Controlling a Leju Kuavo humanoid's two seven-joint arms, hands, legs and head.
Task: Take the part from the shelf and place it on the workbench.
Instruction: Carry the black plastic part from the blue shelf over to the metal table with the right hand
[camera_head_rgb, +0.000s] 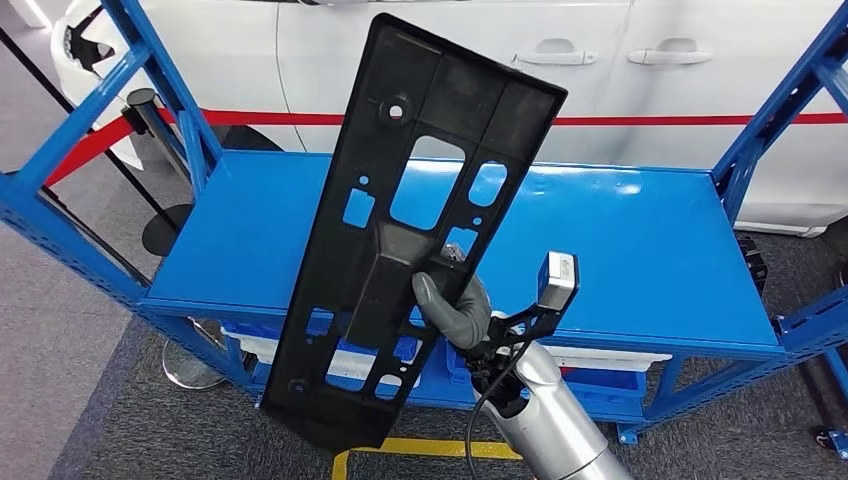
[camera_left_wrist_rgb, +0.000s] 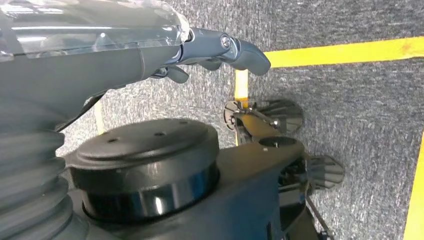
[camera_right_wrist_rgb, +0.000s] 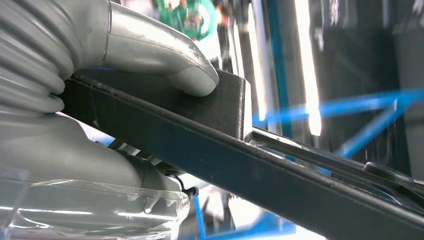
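Observation:
The part (camera_head_rgb: 400, 230) is a long flat black plastic panel with several cut-out holes. It stands nearly upright, tilted, in front of the blue shelf (camera_head_rgb: 620, 250). My right hand (camera_head_rgb: 455, 305) grips it near its middle, thumb pressed on the raised centre block. In the right wrist view the thumb (camera_right_wrist_rgb: 170, 65) lies on the panel's raised block, with the fingers beneath the panel. My left hand (camera_left_wrist_rgb: 220, 50) hangs over the grey carpet, fingers loosely curled, holding nothing.
The blue shelf's top board is bare behind the panel; blue uprights (camera_head_rgb: 150, 80) stand at both sides. White bins (camera_head_rgb: 600, 365) sit on the lower level. A white car (camera_head_rgb: 560, 60) and red barrier tape (camera_head_rgb: 700, 118) lie beyond. Yellow floor lines (camera_left_wrist_rgb: 345, 50) mark the carpet.

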